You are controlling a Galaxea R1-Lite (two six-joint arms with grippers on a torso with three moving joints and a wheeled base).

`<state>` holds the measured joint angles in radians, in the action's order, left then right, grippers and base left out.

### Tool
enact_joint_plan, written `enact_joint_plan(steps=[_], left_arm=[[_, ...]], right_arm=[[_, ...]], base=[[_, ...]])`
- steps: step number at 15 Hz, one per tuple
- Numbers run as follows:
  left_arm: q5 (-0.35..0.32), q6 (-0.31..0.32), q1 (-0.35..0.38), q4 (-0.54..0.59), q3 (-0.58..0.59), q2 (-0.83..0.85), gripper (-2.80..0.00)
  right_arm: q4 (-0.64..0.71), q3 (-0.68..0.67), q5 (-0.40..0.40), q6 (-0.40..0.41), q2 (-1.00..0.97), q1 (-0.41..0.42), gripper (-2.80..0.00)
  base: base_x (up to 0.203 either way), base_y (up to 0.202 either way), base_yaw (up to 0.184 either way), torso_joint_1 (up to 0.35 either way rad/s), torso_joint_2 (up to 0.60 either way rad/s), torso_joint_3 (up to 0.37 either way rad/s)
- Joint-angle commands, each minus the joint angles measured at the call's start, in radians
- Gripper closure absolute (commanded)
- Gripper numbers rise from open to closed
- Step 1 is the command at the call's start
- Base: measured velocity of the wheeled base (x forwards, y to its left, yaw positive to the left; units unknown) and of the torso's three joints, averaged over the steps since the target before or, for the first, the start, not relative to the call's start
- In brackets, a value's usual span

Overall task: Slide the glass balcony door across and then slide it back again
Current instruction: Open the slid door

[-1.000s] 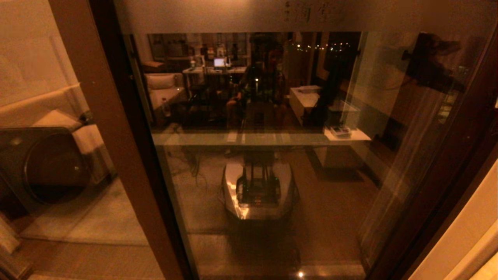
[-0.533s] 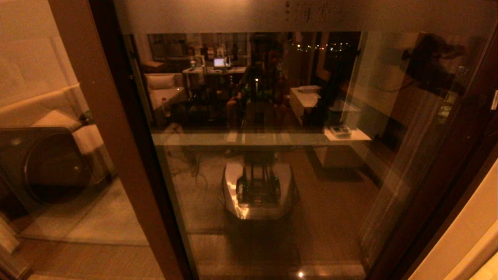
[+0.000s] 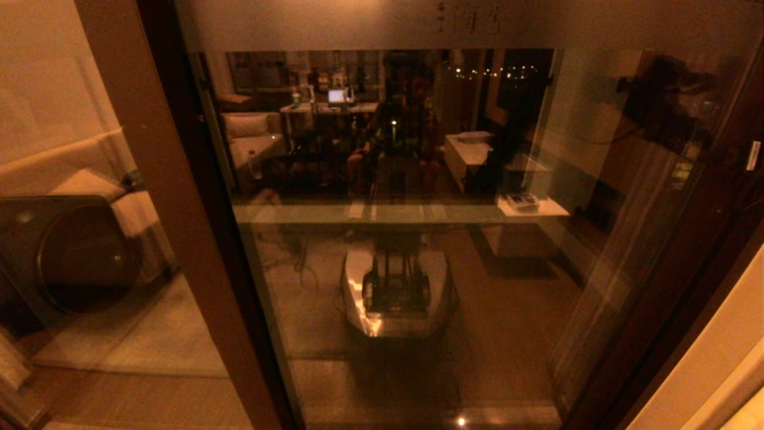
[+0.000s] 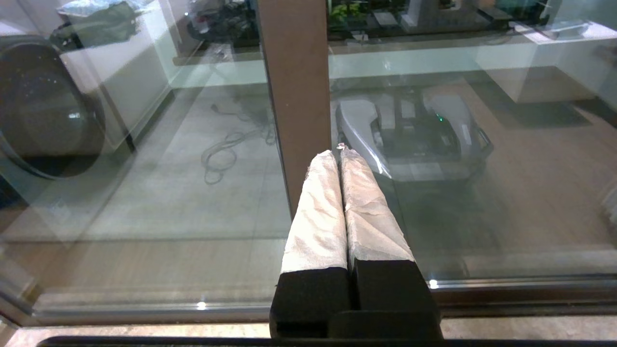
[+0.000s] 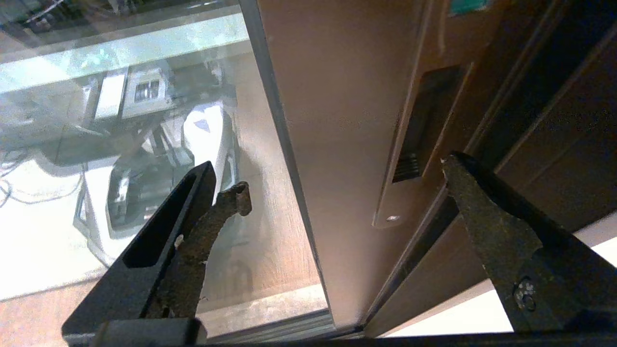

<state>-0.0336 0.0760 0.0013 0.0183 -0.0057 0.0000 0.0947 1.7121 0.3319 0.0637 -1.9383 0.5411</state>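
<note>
The glass balcony door (image 3: 406, 179) fills the head view, with a frosted top band (image 3: 471, 21) carrying characters and brown stiles on both sides. In the right wrist view my right gripper (image 5: 337, 173) is open, its fingers (image 5: 487, 217) standing either side of the door's stile, and the recessed lock plate (image 5: 419, 144) lies between them, nearer the right finger. My left gripper (image 4: 338, 152) is shut with nothing in it. Its white-wrapped fingertips sit just in front of a brown upright stile (image 4: 294, 86) low on the glass. Neither gripper shows plainly in the head view.
A washing machine (image 3: 71, 257) stands behind the glass on the left. The robot's own base is mirrored in the pane (image 3: 394, 292). A pale wall (image 3: 704, 370) borders the door frame on the right, and the floor track (image 4: 506, 284) runs along the bottom.
A small white mark at the right edge of the head view has crept left along the door's right stile. The dark shape mirrored at the upper right drifted slightly. The left gripper stays shut.
</note>
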Motion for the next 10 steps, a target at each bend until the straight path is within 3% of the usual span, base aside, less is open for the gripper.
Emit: enact_joint_plan(steps=[1,10], left_arm=[[0.000,0.001,0.000,0.000,0.000,0.000,0.00],[0.000,0.001,0.000,0.000,0.000,0.000,0.00]], right_arm=[[0.000,0.000,0.002,0.001,-0.004,-0.004,-2.80],[0.000,0.032,0.002,-0.005,-0.042,-0.020,-2.80]], base=[[0.000,0.000,0.000,0.000,0.00,0.000],[0.000,0.000,0.000,0.000,0.00,0.000]])
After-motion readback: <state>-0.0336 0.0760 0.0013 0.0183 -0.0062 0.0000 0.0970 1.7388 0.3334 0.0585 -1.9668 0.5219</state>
